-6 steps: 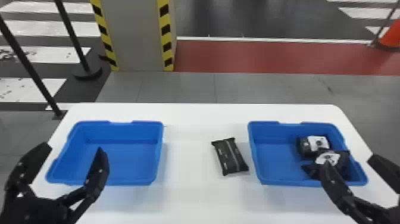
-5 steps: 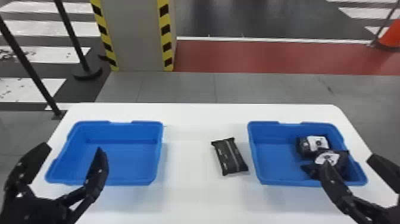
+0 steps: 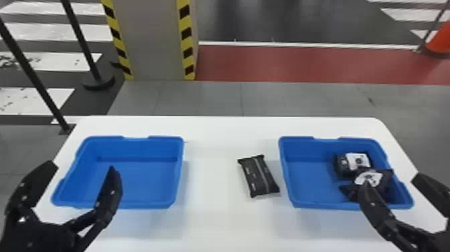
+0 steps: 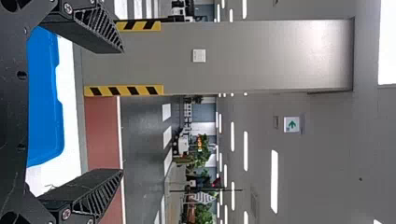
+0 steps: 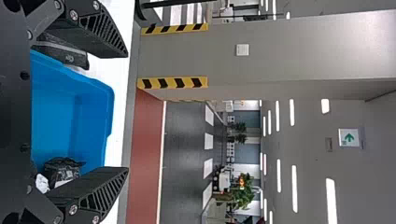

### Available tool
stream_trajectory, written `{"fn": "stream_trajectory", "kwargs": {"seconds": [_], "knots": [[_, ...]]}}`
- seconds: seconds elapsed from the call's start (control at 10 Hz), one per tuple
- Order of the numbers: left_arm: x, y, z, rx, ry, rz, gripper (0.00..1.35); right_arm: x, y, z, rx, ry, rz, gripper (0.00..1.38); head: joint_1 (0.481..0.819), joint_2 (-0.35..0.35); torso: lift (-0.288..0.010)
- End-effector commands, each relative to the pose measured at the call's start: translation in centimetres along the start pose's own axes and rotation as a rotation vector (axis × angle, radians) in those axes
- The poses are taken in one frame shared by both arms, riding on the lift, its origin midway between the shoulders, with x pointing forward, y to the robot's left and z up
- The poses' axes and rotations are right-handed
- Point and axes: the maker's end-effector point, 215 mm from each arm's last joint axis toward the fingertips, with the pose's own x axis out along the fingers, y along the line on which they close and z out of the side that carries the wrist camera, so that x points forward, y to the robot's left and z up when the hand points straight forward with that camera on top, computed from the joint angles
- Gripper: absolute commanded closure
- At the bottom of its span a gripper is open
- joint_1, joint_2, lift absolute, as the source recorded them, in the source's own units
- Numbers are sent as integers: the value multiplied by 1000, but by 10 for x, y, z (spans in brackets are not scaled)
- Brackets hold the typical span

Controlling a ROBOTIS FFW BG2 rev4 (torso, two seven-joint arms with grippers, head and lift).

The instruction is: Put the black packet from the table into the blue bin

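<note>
Resting on the table (image 3: 221,217) between left bin (image 3: 137,148) and right bin (image 3: 308,150) lies the packet (image 3: 258,176). Left gripper (image 3: 82,167) and right gripper (image 3: 391,180) hang released, fingers spread.

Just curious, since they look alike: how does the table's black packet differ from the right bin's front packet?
The black packet lies on the table, the front packet in the right bin. The black packet has a grey stripe, the front packet a white patch. Both are dark.

A grey pillar (image 3: 154,40) with striped edges (image 3: 186,52) stands far left, a cone (image 3: 441,40) far right. Red floor (image 3: 301,63) lies beyond grey tiles (image 3: 217,99).
</note>
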Motion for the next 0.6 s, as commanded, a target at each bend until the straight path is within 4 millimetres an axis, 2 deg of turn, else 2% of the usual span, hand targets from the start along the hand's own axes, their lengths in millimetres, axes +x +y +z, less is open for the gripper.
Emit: {"fn": "stream_trajectory", "kwargs": {"seconds": [0.0,0.1,0.3,0.4,0.5], "knots": [[0,0,0,0,1,0,114,8,7,0,5,8,20,162,695,-1,-110],[0,0,1,1,-4,0,114,21,16,8,-18,-9,46,162,695,6,-110],[0,-1,1,1,-4,-2,114,61,35,2,3,38,114,162,695,33,-110],[0,-1,0,0,1,-2,114,84,36,-10,-8,106,130,160,695,55,-110],[0,-3,-2,-3,6,-5,114,104,37,-36,13,225,152,157,695,70,-110]]}}
